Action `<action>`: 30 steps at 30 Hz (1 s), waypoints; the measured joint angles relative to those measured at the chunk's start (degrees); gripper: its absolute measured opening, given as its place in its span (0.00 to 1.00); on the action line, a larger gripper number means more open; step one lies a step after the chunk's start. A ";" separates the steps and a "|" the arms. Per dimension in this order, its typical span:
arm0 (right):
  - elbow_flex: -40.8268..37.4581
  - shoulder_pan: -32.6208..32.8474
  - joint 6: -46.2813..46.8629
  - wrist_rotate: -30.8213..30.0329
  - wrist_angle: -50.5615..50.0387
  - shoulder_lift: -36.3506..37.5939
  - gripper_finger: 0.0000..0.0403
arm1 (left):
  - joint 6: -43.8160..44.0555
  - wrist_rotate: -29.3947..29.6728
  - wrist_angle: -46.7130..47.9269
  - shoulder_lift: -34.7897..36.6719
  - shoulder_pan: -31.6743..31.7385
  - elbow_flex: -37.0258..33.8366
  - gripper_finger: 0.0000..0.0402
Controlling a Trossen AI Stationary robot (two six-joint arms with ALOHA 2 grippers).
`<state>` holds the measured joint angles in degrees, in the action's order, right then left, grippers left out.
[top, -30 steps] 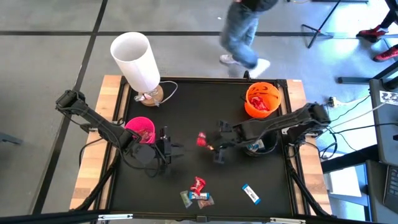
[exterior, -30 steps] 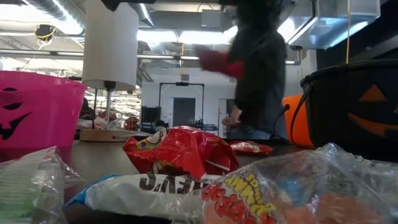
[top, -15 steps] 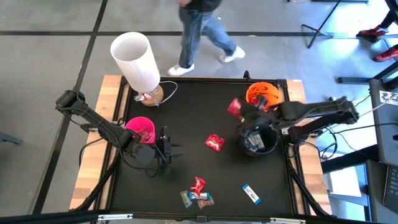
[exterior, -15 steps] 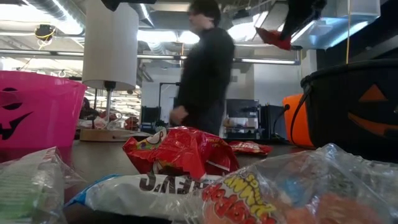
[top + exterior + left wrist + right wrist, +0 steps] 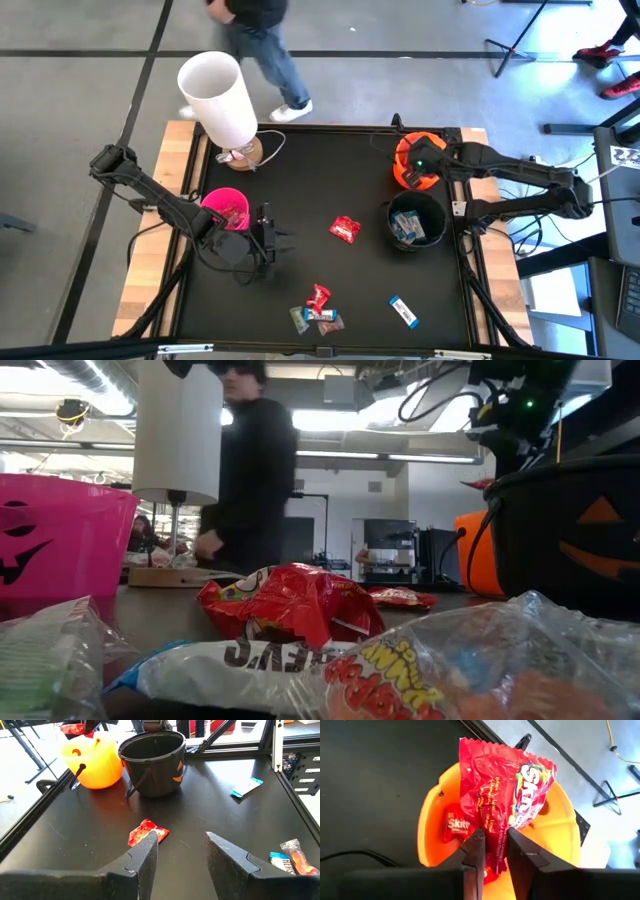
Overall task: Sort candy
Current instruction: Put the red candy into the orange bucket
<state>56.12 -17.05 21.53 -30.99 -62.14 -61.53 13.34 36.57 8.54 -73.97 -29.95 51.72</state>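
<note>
My right gripper [image 5: 492, 845] is over the orange bowl [image 5: 414, 164] at the table's far right, shut on a red candy packet [image 5: 505, 790]. Another red packet [image 5: 456, 827] lies inside that bowl. My left gripper [image 5: 180, 845] waits open above the table by the pink bowl [image 5: 227, 208], with nothing between its fingers. A red candy [image 5: 345, 229] lies flat on the mat at mid-table, ahead of the left fingers [image 5: 148, 851]. Several more candies [image 5: 318, 312] and a blue-and-white one [image 5: 402, 312] lie near the front edge. My right gripper pinches the red packet by one narrow end [image 5: 492, 827] between its two fingers. The fingers slant downward over the orange bowl's [image 5: 432, 815] opening. The rest of the packet sticks out past the fingertips, clear of the bowl and the table.
A black bowl [image 5: 415, 222] with candy inside stands just in front of the orange one. A white lamp [image 5: 220, 95] on a wooden base sits at the far left corner. A person [image 5: 262, 45] walks past beyond the far edge. Bare mat lies between the bowls.
My right gripper has carried the red packet from mid-table toward the far right, up and over the orange bowl, turning as it went. The red candy on the mat stayed where it was. The person beyond the far edge has walked toward the left.
</note>
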 joint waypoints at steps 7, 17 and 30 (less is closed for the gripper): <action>0.00 -1.81 -0.61 0.11 -1.37 0.00 0.31 | 0.06 0.08 -0.01 0.00 0.22 0.00 0.38; 0.00 -1.70 -1.90 16.53 9.39 0.00 0.50 | 1.02 0.47 -0.02 0.01 0.51 0.00 0.38; 0.10 19.21 -5.39 23.30 43.48 -6.08 0.50 | 1.51 0.51 -0.12 0.02 1.11 0.00 0.38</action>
<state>56.22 2.16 16.15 -7.69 -18.66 -67.62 14.85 37.08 8.42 -73.95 -28.84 51.72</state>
